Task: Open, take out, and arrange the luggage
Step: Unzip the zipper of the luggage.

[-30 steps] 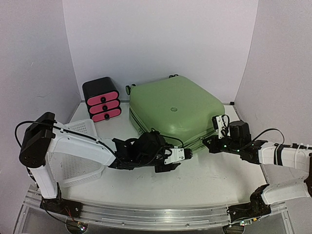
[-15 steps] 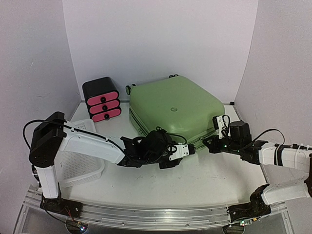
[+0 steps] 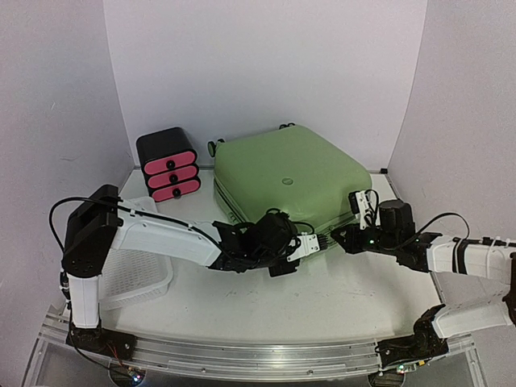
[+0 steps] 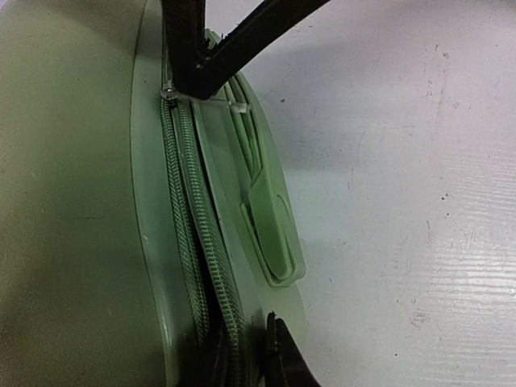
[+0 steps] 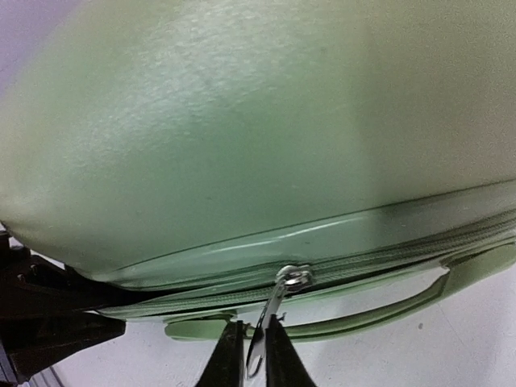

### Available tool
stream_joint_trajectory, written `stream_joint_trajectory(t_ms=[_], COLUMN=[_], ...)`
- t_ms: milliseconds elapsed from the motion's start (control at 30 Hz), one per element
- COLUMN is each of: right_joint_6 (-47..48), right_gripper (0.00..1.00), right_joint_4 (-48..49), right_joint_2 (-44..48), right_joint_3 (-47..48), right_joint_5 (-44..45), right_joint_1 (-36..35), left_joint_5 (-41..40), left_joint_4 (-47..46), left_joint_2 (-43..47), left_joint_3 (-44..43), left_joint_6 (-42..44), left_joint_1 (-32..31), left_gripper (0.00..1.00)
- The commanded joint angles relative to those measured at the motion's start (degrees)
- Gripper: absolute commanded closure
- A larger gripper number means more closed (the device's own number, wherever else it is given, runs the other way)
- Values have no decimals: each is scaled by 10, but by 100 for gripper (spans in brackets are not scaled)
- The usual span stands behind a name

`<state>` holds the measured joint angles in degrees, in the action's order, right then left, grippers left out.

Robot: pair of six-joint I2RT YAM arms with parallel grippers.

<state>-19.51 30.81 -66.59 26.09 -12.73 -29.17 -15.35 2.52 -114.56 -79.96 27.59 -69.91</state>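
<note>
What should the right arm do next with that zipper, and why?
Probably tighten the right end effector on the zipper pull, ready to drag it along the seam: the pull hangs between its fingers, and the luggage is closed.

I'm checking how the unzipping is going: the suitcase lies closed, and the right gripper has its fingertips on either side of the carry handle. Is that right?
Not quite. The suitcase does lie closed, but the right gripper has its fingertips on either side of the metal zipper pull, not the carry handle, which runs just below the zipper. The right wrist view shows this.
</note>
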Motion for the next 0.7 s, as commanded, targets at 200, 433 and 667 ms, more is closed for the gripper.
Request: stream_joint_trajectory(t_ms=[200,433,667], right_joint_6=[-22,-42,5], right_gripper=[75,62,60], right_joint_4=[67,70,82], right_joint_2=[-38,42,30], right_joint_3=[1,-41,-41], right_joint_5=[-13,64,48], right_joint_1=[-5,-5,-5], left_joint_5=[-20,-12,-2], left_joint_4=[34,34,33], left_joint_2=[33,46,61], left_joint_3=[-6,1,5], left_joint_6=[-31,-41,-49], left_joint_1=[10,10,10], left_gripper=[96,100,100])
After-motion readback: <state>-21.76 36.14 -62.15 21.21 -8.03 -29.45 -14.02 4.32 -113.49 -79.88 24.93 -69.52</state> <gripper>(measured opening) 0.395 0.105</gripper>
